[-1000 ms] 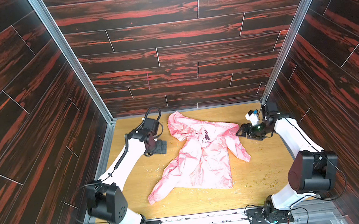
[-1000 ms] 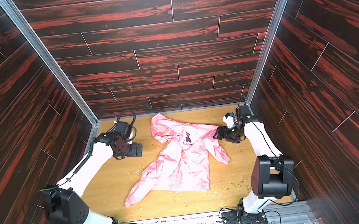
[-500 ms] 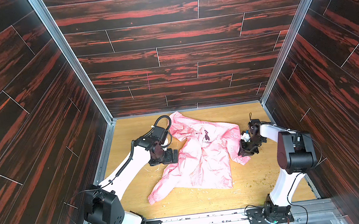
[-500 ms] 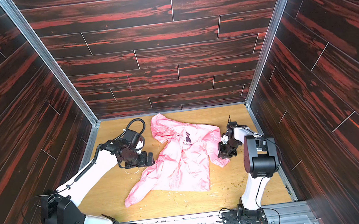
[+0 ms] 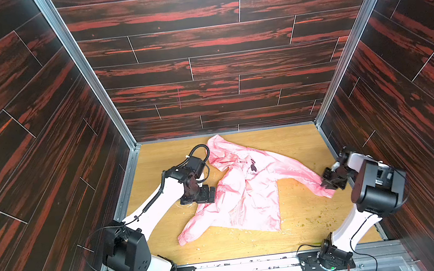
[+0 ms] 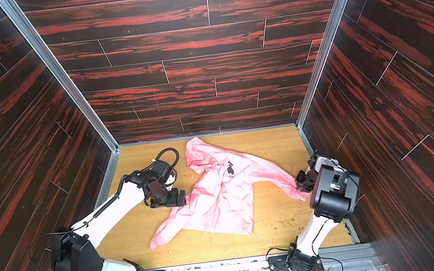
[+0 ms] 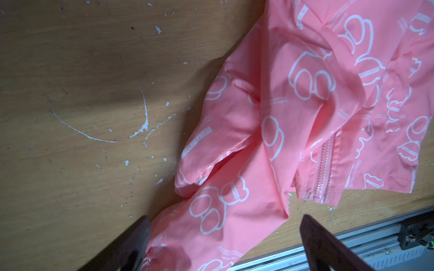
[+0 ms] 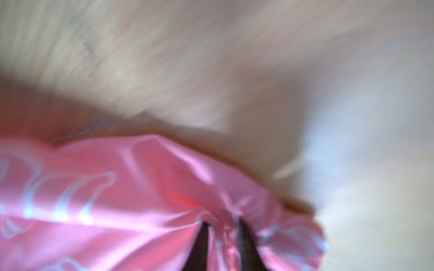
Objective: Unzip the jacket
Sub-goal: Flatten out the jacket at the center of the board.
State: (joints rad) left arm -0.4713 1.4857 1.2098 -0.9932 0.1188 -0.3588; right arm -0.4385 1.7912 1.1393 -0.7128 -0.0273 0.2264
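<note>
Shiny pink hooded jacket (image 5: 247, 194) lies mid-frame on the wooden surface (image 5: 294, 144); its zipper (image 7: 325, 169) runs roughly top to bottom. My left claw (image 5: 211, 194), spread wide, sits just left, nearer. My right claw (image 5: 327, 184) pinches the far-right sleeve cuff.

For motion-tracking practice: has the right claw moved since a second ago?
Yes. The right claw, gripping a sleeve of the shiny pink hooded jacket, has moved away from the wood-panelled back wall, toward the front metal rail.

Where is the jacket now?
In both top views the jacket lies on the table, hood toward the back wall. The right gripper pinches one cuff; the open left gripper is at the other sleeve.
</note>
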